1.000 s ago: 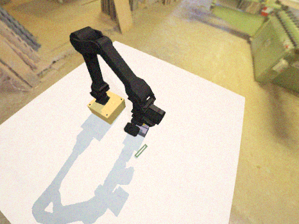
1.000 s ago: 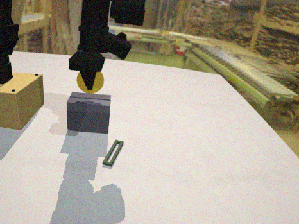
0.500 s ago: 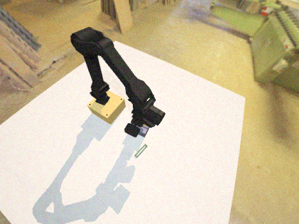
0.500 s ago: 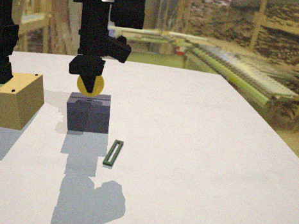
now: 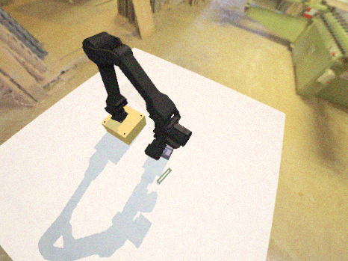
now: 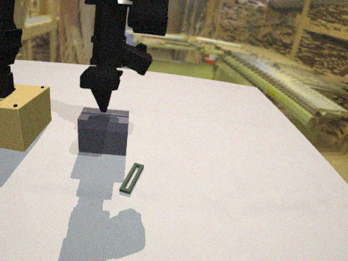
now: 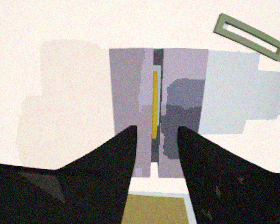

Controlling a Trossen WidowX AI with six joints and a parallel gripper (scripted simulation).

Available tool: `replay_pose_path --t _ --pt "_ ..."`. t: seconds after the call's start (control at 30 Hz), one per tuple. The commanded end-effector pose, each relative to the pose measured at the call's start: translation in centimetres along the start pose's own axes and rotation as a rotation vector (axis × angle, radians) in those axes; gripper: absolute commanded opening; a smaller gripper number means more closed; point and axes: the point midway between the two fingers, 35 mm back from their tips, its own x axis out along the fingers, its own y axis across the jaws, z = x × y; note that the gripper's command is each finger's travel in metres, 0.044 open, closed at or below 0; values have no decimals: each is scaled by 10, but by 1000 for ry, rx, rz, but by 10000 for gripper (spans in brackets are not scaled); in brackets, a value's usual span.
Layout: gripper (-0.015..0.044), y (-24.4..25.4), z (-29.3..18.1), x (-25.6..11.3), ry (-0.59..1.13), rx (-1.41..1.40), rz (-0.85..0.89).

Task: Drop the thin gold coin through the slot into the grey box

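Note:
The grey box (image 5: 167, 152) (image 6: 102, 140) (image 7: 127, 85) stands closed under the gripper, its slot showing in the wrist view. The gold coin (image 7: 155, 102) shows there as a thin yellow strip, on edge within the slot line; no part of it shows above the lid in the exterior view, and its depth cannot be told. My gripper (image 6: 104, 111) (image 7: 157, 132) points down just over the lid, fingers parted and empty, one on either side of the slot. The dark-green holder (image 5: 158, 182) (image 6: 125, 191) (image 7: 219, 24) lies empty beside the box.
The arm's yellow base block (image 5: 132, 132) (image 6: 35, 120) stands near the box, on the arm's side. The white table top (image 5: 224, 161) (image 6: 209, 142) bears shadows of the arm.

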Motion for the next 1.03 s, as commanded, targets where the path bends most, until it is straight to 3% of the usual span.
replay_pose_path --t 0.0,0.2,0.47,0.57,1.0 --pt "161 0 0 0 0 -1 -1" --pt "161 0 0 0 0 -1 -1" --pt "371 0 0 -21 0 0 -1" --pt "440 0 -2 -53 2 1 0" --pt "440 1 -4 -63 3 1 0"
